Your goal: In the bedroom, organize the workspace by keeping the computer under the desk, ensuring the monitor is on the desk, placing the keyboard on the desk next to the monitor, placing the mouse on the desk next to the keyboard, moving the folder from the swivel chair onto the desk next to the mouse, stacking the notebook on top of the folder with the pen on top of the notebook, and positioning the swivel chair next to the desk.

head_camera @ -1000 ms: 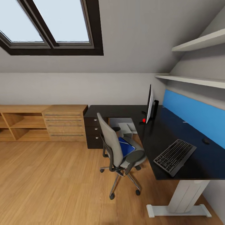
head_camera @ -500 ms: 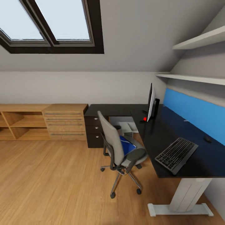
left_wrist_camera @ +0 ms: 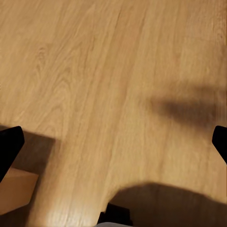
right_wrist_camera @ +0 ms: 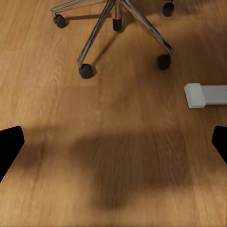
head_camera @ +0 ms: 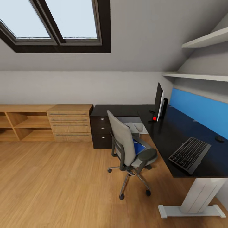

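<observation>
In the head view the swivel chair [head_camera: 128,147] stands on the floor just off the black desk [head_camera: 164,133], with the blue folder [head_camera: 138,148] lying on its seat. On the desk stand the monitor [head_camera: 159,103], seen edge-on, the keyboard [head_camera: 190,151] near the front edge and the mouse [head_camera: 219,138] by the blue back panel. The grey computer [head_camera: 134,124] sits under the desk. The notebook is out of view. My left gripper [left_wrist_camera: 113,144] and right gripper [right_wrist_camera: 113,144] both hang open over bare floor, holding nothing. The chair's chrome base [right_wrist_camera: 113,19] lies ahead of the right gripper.
A light wood drawer-and-shelf cabinet [head_camera: 41,123] lines the far wall beside the desk's black drawer unit [head_camera: 101,131]. The desk's white foot [head_camera: 191,209] [right_wrist_camera: 205,94] rests on the floor to the right. Wall shelves [head_camera: 202,76] hang above the desk. Open plank floor [head_camera: 53,180] spreads to the left.
The whole head view has shifted, so desk, chair and cabinet sit further right in the picture: the camera moved. Nothing in the room has moved itself.
</observation>
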Controlling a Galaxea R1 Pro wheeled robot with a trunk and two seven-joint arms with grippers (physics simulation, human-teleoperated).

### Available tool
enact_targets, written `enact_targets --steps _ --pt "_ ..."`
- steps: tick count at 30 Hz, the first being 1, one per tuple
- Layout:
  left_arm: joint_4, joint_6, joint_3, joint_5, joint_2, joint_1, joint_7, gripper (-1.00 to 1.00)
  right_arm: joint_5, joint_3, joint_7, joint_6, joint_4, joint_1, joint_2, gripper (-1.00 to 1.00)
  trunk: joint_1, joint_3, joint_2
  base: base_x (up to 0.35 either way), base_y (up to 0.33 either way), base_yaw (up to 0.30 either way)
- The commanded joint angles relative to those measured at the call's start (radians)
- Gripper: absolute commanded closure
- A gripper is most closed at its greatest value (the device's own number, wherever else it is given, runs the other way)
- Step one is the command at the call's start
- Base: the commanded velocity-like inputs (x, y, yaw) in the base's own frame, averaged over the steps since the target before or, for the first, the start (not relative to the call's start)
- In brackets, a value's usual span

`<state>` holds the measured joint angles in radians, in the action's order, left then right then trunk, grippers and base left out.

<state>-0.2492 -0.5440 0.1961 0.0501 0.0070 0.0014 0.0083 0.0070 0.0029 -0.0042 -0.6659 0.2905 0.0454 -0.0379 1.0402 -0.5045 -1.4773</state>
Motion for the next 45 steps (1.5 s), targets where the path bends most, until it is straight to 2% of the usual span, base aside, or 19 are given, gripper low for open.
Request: enact_targets --steps 1,20,21,24,27,29,30,33,34,35,36,37,38,41,43,45 --pt "-0.001 -0.002 -0.003 0.005 0.000 0.000 0.001 -1.00 0.001 0.000 0.000 -0.003 -0.001 0.001 0.000 -1.00 0.004 -0.004 -0.008 0.000 0.025 0.000" --pt "-0.022 0.005 -0.003 0.008 0.000 0.000 0.001 -1.00 0.001 -0.001 0.000 -0.018 0.003 0.000 0.001 -1.00 0.077 -0.064 -0.141 0.000 0.004 0.000" --pt "-0.173 0.055 -0.002 0.007 -0.022 0.000 0.020 -1.00 -0.002 -0.002 -0.001 -0.061 0.026 0.001 -0.001 -1.00 0.081 -0.067 -0.148 0.000 0.000 0.000" --pt "-0.243 0.118 -0.003 0.007 -0.039 0.000 0.051 -1.00 -0.006 -0.003 -0.003 -0.062 0.067 0.001 -0.002 -1.00 0.092 -0.076 -0.169 0.000 0.000 0.000" --pt "-0.427 0.297 -0.007 0.006 -0.066 0.000 0.120 -1.00 -0.023 -0.006 -0.027 -0.035 0.187 0.014 -0.002 -1.00 0.104 -0.086 -0.190 0.000 0.000 0.000" --pt "-0.503 0.365 -0.008 0.006 -0.072 0.000 0.131 -1.00 -0.035 -0.007 -0.047 -0.007 0.227 0.028 -0.002 -1.00 0.111 -0.092 -0.204 0.000 0.000 0.000" --pt "-0.586 0.439 -0.008 0.006 -0.078 0.000 0.138 -1.00 -0.048 -0.007 -0.068 0.035 0.260 0.049 -0.002 -1.00 0.115 -0.095 -0.211 0.000 0.000 0.000" --pt "-0.718 0.554 -0.009 0.006 -0.091 0.000 0.145 -1.00 -0.062 -0.007 -0.098 0.121 0.292 0.092 -0.003 -1.00 0.127 -0.104 -0.232 0.000 0.000 0.000" --pt "-0.809 0.634 -0.008 0.007 -0.101 0.000 0.147 -1.00 -0.068 -0.007 -0.113 0.186 0.304 0.131 -0.003 -1.00 0.130 -0.107 -0.239 0.000 0.000 0.000" --pt "-0.853 0.674 -0.009 0.007 -0.106 0.000 0.148 -1.00 -0.070 -0.007 -0.119 0.218 0.309 0.153 -0.003 -1.00 0.134 -0.111 -0.246 0.000 0.000 0.000" --pt "-0.943 0.753 -0.009 0.007 -0.117 0.000 0.149 -1.00 -0.073 -0.007 -0.133 0.285 0.313 0.204 -0.003 -1.00 0.138 -0.114 -0.253 0.000 0.000 0.000" --pt "-0.987 0.790 -0.010 0.008 -0.122 0.000 0.149 -1.00 -0.073 -0.007 -0.141 0.318 0.313 0.232 -0.003 -1.00 0.142 -0.117 -0.260 0.000 0.000 0.000" --pt "-1.074 0.858 -0.015 0.008 -0.133 0.000 0.149 -1.00 -0.074 -0.007 -0.159 0.390 0.309 0.291 -0.003 -1.00 0.146 -0.120 -0.267 0.000 0.000 0.000" --pt "-1.199 0.950 -0.036 0.008 -0.149 0.000 0.149 -1.00 -0.074 -0.007 -0.190 0.517 0.289 0.384 -0.003 -1.00 0.157 -0.129 -0.288 0.000 0.000 0.000" --pt "-1.298 1.006 -0.077 0.008 -0.159 0.000 0.151 -1.00 -0.076 -0.007 -0.205 0.646 0.261 0.467 -0.002 -1.00 0.165 -0.136 -0.302 0.000 0.000 0.000" --pt "-1.317 1.016 -0.089 0.008 -0.161 0.000 0.151 -1.00 -0.077 -0.008 -0.208 0.667 0.254 0.484 -0.003 -1.00 0.173 -0.142 -0.316 0.000 0.000 0.000"
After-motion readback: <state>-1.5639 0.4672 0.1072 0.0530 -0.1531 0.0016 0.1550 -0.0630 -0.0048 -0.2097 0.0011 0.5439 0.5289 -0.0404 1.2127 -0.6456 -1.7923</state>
